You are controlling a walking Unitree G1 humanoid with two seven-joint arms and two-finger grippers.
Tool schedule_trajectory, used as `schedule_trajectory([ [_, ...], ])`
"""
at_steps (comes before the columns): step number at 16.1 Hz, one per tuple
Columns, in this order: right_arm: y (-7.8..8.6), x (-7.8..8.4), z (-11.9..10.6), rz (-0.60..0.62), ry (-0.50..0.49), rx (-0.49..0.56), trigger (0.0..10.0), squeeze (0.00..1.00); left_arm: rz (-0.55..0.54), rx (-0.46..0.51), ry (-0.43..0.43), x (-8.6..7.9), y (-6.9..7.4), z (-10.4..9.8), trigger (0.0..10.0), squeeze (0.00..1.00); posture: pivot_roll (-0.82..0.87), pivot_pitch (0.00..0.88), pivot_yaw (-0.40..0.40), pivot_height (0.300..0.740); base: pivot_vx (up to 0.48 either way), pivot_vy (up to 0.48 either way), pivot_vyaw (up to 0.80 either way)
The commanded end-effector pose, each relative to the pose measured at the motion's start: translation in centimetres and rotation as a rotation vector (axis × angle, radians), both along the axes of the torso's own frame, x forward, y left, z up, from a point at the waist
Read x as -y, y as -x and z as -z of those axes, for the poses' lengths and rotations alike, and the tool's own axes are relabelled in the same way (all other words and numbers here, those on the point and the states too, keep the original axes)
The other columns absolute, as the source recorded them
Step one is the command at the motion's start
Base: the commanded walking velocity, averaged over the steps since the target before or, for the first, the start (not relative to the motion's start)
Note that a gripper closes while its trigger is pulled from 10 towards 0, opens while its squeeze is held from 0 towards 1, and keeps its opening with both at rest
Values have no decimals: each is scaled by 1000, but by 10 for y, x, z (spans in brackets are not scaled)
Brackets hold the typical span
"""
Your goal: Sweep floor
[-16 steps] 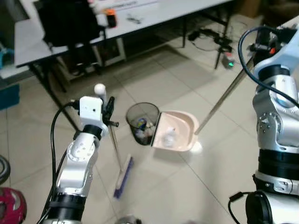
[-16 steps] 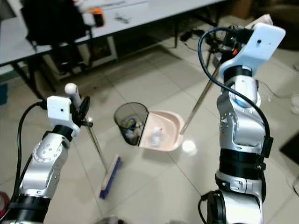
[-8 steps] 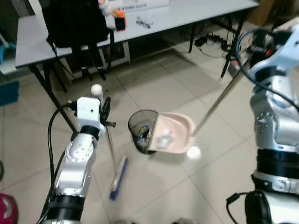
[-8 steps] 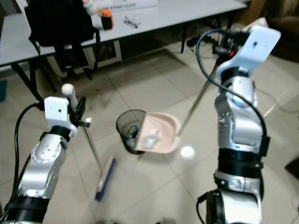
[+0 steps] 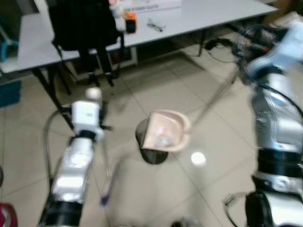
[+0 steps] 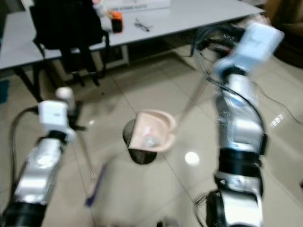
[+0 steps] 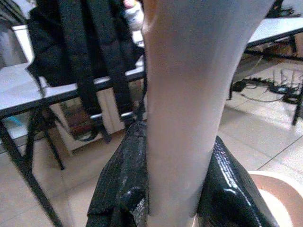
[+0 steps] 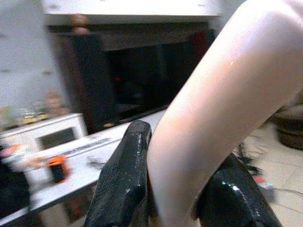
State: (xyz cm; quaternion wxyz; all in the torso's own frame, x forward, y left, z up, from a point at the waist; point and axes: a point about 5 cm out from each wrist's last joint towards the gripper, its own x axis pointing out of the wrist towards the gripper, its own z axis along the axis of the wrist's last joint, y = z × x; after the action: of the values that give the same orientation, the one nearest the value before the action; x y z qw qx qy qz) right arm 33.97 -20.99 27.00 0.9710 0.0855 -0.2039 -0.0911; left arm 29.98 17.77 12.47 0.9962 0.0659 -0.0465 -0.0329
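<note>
Broom (image 6: 85,156): pale handle clamped between the left gripper's (image 7: 182,189) black fingers (image 7: 120,189); blue head blurred, low on the tiled floor (image 5: 156,90). Left arm raised, wrist upright. Dustpan (image 5: 165,131): pink, tipped over the black mesh bin (image 5: 154,155), debris inside; its handle clamped in the right gripper's (image 8: 177,189) fingers (image 8: 125,175), arm raised high. Worktop (image 5: 203,9) behind, black bag (image 5: 80,23) on it.

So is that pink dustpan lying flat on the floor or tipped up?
Tipped up. The dustpan is raised on its long handle over the black bin, its open face turned sideways with bits of litter inside.
</note>
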Motion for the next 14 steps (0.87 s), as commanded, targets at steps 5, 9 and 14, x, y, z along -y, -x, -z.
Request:
schedule_trajectory([
  [5, 5, 0, -15, 16, 0, 95, 10000, 0, 9, 43, -18, -3, -1, -11, 10000, 0, -7, 70, 30, 740, 445, 0, 0],
  [9, 8, 6, -13, 44, 12, 98, 10000, 0, 3, 18, -5, -2, -1, -6, 10000, 0, -13, 67, 41, 740, 0, 0, 0],
  [14, 7, 6, -12, 54, 64, 105, 10000, 0, 9, 17, -10, -2, -1, -5, 10000, 0, -12, 64, 44, 740, 0, 0, 0],
])
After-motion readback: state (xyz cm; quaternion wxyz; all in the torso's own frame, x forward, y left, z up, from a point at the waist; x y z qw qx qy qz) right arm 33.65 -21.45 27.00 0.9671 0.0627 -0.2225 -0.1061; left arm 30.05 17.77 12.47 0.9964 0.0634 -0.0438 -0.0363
